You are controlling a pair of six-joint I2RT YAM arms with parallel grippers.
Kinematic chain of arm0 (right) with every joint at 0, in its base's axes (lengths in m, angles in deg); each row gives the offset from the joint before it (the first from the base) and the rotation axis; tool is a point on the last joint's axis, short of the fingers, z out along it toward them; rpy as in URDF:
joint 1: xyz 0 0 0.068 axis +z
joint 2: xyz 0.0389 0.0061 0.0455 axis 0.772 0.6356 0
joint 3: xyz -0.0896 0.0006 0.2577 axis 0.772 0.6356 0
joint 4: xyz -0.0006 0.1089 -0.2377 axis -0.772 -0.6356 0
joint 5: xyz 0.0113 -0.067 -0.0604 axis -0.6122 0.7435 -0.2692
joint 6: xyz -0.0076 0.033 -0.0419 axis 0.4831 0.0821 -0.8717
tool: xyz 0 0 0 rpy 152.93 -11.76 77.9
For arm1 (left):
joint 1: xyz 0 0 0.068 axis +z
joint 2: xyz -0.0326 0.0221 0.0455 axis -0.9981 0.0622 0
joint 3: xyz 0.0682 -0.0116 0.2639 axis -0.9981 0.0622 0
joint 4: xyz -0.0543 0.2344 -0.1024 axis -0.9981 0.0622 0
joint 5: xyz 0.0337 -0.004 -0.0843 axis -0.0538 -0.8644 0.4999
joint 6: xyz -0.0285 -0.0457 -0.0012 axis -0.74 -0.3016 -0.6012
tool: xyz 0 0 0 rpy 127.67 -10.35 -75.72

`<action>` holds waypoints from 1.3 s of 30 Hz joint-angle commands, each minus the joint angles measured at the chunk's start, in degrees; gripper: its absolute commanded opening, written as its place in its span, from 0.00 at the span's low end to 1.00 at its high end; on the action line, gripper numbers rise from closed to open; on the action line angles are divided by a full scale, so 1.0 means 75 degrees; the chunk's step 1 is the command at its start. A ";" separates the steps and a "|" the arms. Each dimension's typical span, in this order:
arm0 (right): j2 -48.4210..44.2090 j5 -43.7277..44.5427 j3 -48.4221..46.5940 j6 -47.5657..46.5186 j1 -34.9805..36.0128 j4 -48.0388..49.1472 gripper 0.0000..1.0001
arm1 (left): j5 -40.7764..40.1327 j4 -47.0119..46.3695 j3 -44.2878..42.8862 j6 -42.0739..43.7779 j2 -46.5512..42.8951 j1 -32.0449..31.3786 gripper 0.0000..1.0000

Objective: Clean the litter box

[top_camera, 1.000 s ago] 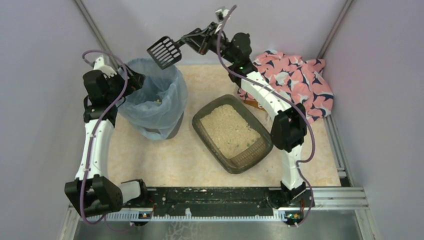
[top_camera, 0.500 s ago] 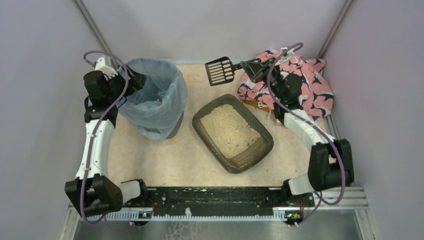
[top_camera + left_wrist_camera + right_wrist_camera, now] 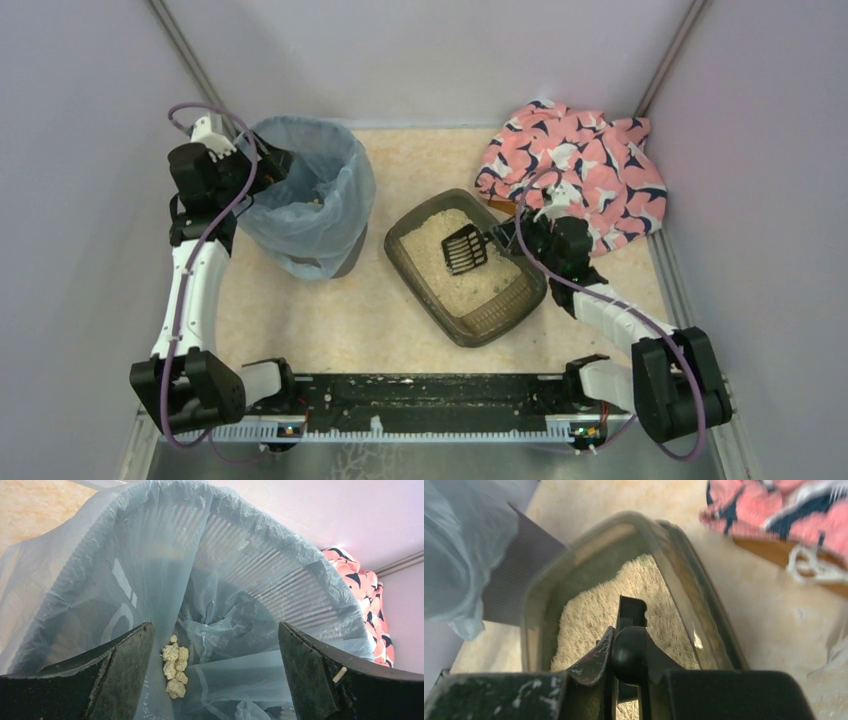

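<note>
Both arms, left arm (image 3: 190, 290) and right arm (image 3: 612, 312), have white shell links joined by black joint housings. A purple cable (image 3: 188, 104) runs along each. Left fingers (image 3: 125, 667) are dark and rough-faced; one carries a small pale fleck, possibly debris. Right fingers (image 3: 524, 700) are black with white scuffing.

I swung my right pincer (image 3: 503, 238) and its scoop (image 3: 463, 248) from above the bin (image 3: 330, 215) down into the litter box (image 3: 497, 312), seemingly touching the litter (image 3: 432, 236).
</note>
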 commanded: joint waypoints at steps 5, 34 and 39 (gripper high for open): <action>0.0593 0.0436 0.0286 -0.0268 0.0598 0.0437 0.00 | 0.0143 -0.0241 0.0066 -0.0242 0.0029 0.0053 0.99; -0.2278 0.2441 -0.0553 -0.0355 -0.0978 -0.2715 0.98 | 0.0736 -0.0569 0.0183 -0.0425 0.0078 0.0053 0.99; -0.2166 0.2154 -0.0276 -0.0294 -0.0978 -0.2619 0.98 | 0.0747 -0.0507 0.0127 -0.0386 0.0130 0.0052 0.99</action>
